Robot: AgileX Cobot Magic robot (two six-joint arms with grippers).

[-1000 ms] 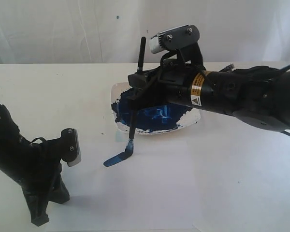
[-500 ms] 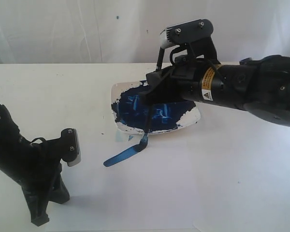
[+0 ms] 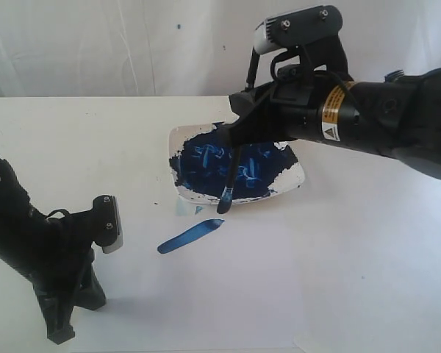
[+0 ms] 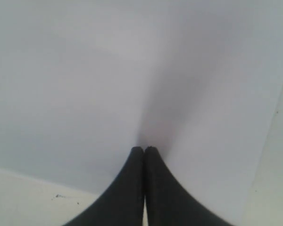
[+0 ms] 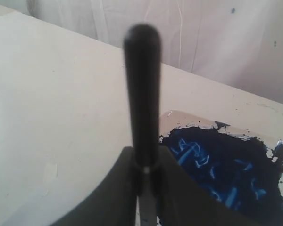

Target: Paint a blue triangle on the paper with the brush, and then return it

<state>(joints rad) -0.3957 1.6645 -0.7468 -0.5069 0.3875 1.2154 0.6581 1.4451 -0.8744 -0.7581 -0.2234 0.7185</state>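
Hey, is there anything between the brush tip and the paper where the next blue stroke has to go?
Nothing visible. The brush in the right claw hangs at the dish's near rim. The paper in front is bare except for one blue stroke, and the left claw sits off to the side.

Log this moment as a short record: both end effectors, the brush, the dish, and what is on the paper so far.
right end effector: shut on the brush, handle pointing up
brush tip: blue, at the near rim of the dish; contact cannot be told
dish: white, mostly covered in dark blue paint
paper: one slanted blue stroke in front of the dish; no triangle yet
left end effector: shut, empty, tips over plain paper, away from the dish
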